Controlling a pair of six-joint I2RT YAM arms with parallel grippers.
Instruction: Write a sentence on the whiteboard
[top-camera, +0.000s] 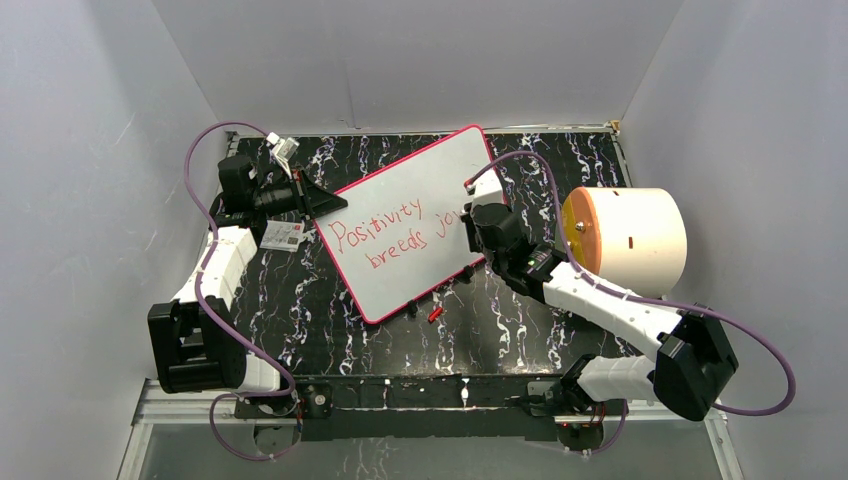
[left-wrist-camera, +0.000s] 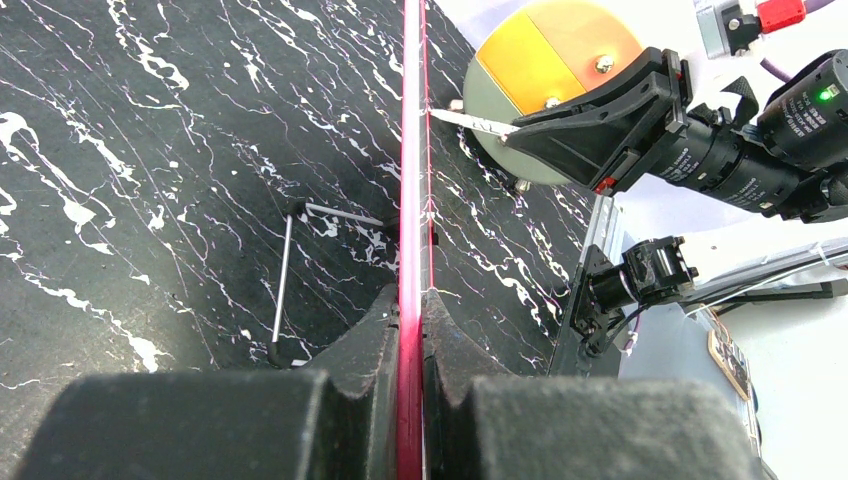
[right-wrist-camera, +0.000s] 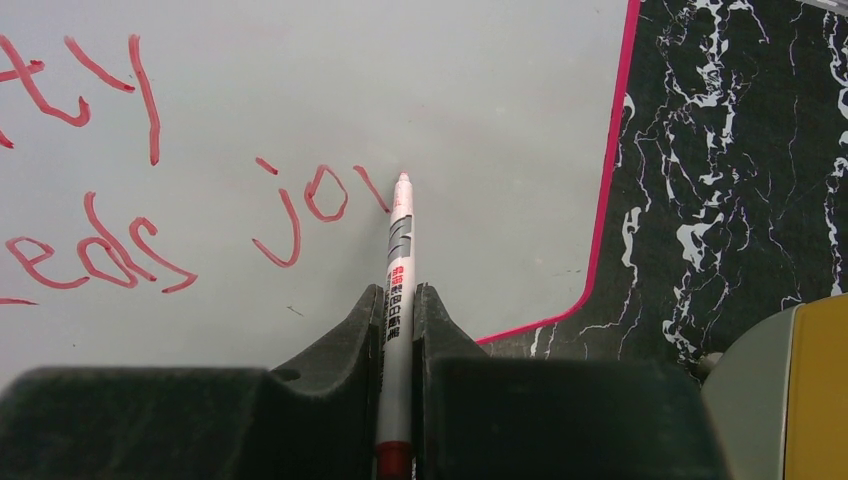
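- I see a black, white-veined tabletop.
- Far right, a fat white drum lies on its side, its orange end facing left.
- A small red piece lies mid-table.
- A printed white card sits at the left.
- A thin metal stand is behind the whiteboard.

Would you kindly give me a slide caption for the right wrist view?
Right claw grips a marker whose tip meets the stroke after "jo" in the red sentence on the whiteboard.
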